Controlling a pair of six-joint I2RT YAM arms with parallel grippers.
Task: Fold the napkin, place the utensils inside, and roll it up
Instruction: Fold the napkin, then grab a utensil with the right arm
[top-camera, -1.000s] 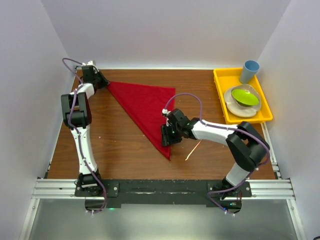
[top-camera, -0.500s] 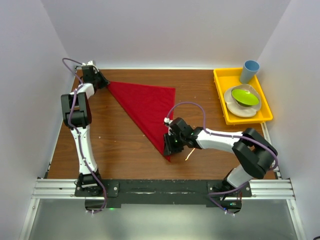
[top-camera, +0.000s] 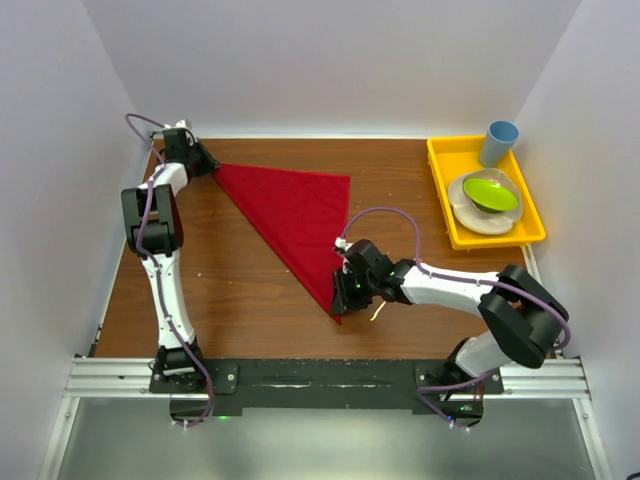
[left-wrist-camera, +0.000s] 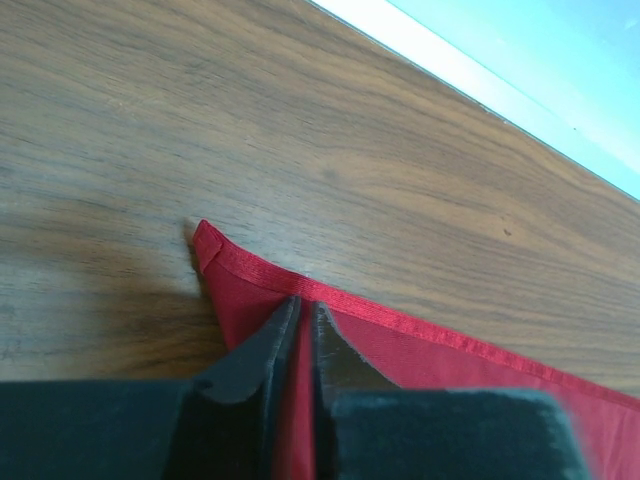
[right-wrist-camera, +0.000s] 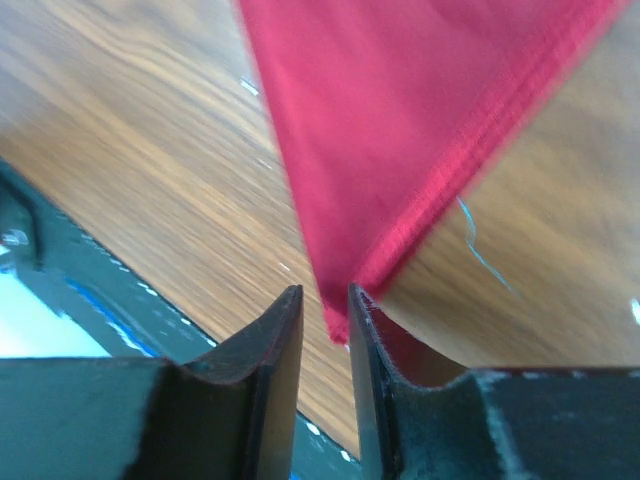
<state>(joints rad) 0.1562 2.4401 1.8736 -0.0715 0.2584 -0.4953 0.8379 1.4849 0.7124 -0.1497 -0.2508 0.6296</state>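
Observation:
The red napkin (top-camera: 295, 210) lies flat on the wooden table, folded into a triangle. My left gripper (top-camera: 207, 163) is at its far left corner. In the left wrist view the left gripper (left-wrist-camera: 305, 303) has its jaws a thin slit apart, pinching a strip of the napkin (left-wrist-camera: 420, 345) just behind the hemmed corner. My right gripper (top-camera: 343, 300) is at the near tip. In the right wrist view the right gripper (right-wrist-camera: 325, 292) is open, and the tip of the napkin (right-wrist-camera: 400, 120) reaches into the gap. A thin copper utensil (top-camera: 377, 313) lies just right of that tip, partly hidden by the right arm.
A yellow tray (top-camera: 440, 190) stands at the back right. It holds a blue cup (top-camera: 499, 142) and a green bowl (top-camera: 490, 193) on a white plate (top-camera: 478, 217). White walls close in three sides. A black rail (top-camera: 320, 375) runs along the near edge.
My right gripper has slid down the napkin's right edge to its near tip, with its jaws narrowing. The left arm has stayed at the far corner.

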